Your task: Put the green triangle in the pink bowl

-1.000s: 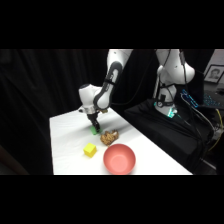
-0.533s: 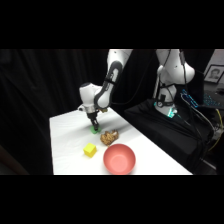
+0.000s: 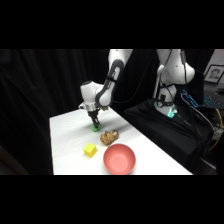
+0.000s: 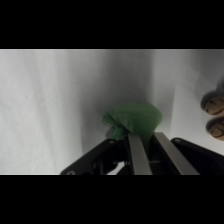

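Observation:
The green triangle lies at the back of the white table, right under my gripper, which comes down on it from above. In the wrist view the green triangle sits at the tips of my two fingers, which stand close together and grip it; my gripper is shut on it, and its lower part is hidden behind them. The pink bowl stands near the table's front edge, well apart from the gripper, with nothing in it.
A brown lumpy object lies between the gripper and the bowl, and also shows at the wrist view's right edge. A yellow cube sits left of the bowl. The base of my white robot arm stands behind the table at the right.
The gripper has stayed at the green triangle, shifting only very slightly. Bowl, yellow cube and brown object have not moved.

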Robot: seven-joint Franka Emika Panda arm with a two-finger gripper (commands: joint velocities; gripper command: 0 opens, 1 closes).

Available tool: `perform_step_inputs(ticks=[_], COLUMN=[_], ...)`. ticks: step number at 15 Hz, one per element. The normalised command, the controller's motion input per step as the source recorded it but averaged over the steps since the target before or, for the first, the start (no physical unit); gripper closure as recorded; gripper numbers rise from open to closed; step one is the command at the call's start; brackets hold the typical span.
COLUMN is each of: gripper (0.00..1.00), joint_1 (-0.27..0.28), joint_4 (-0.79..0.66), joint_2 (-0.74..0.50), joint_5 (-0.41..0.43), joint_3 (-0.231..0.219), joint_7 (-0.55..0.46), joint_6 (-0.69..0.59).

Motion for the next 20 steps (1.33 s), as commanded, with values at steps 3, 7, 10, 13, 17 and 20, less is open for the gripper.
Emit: perform_step_inputs(ticks=[3,7,10,13,17,20], gripper=[0.95,0.95,0.95,0.95,0.95,0.95], joint_1=[0.133,0.149,0.147,0.141,0.153,0.151], joint_4=[-0.22,-0.15,-0.1,-0.08,-0.14,-0.19], joint_2=[-0.45,-0.42,-0.37,-0.33,-0.34,-0.32], joint_5=[-0.196,-0.176,-0.158,-0.141,-0.121,-0.084], joint_3=[-0.12,-0.104,-0.084,-0.068,-0.034,0.022], joint_7=[0.16,0.17,0.18,0.18,0.24,0.24], joint_6=[-0.21,-0.3,-0.33,-0.3,-0.21,-0.12])
